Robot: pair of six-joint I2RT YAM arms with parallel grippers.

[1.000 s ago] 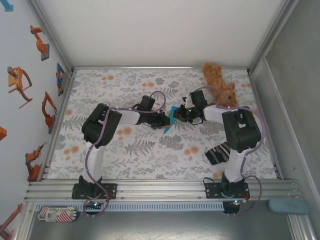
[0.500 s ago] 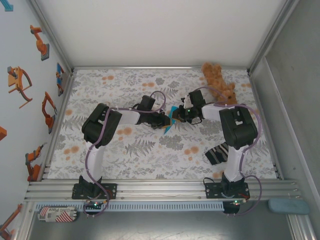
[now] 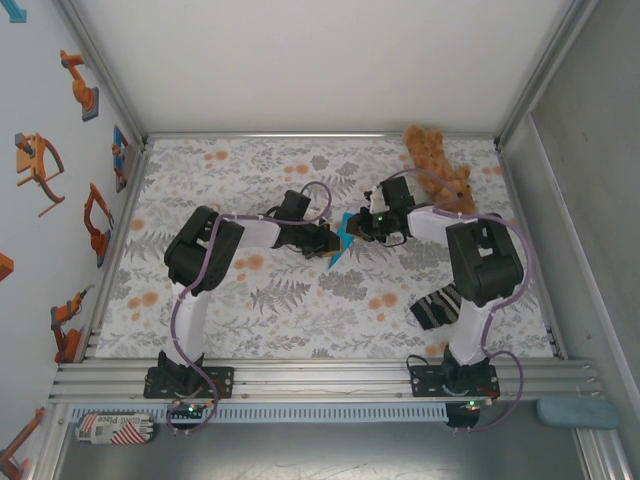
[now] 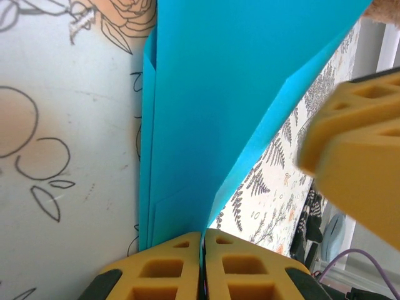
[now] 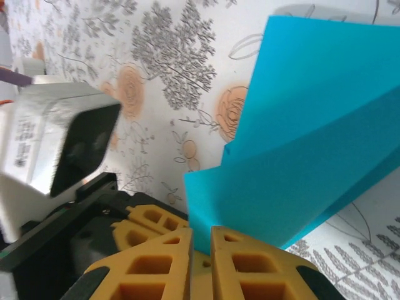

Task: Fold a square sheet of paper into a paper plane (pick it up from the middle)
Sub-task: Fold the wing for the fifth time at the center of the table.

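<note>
The square sheet of paper (image 3: 343,240), bright cyan and creased into folded layers, hangs just above the middle of the floral table between both grippers. My left gripper (image 3: 331,241) comes in from the left and is shut on the paper's lower edge (image 4: 206,94), with its yellow pads (image 4: 169,262) pressed together. My right gripper (image 3: 358,232) reaches in from the right. Its jaws (image 5: 201,240) are nearly together, and the paper (image 5: 300,137) shows through the narrow, empty gap. The two grippers almost touch. Part of the paper is hidden by the fingers.
A brown teddy bear (image 3: 440,165) lies at the back right corner. A dark striped cloth (image 3: 437,305) lies by the right arm's base. Metal rails edge the table. The floral tabletop (image 3: 200,180) stretches to the left and front.
The right arm's wrist has swung slightly left and back again. The left jaws have pressed a touch tighter. The paper stays between both grippers.
</note>
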